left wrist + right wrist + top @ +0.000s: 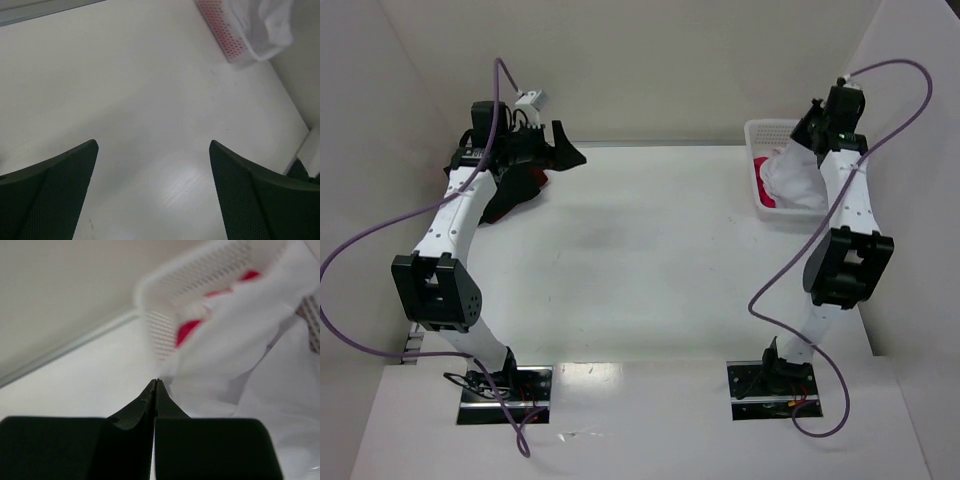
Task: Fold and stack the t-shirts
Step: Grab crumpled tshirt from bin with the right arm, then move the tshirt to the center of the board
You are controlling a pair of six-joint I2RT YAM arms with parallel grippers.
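My right gripper is fully closed at the edge of the white t-shirt, which spills out of the basket over the pink-red t-shirt. Whether cloth is really pinched, I cannot tell. I think I should lift slowly and check that the white one follows alone. The left gripper waits wide open.

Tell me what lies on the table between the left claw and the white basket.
Nothing: only bare white tabletop stretches from the left claw to the basket, shown plainly in the left wrist view.
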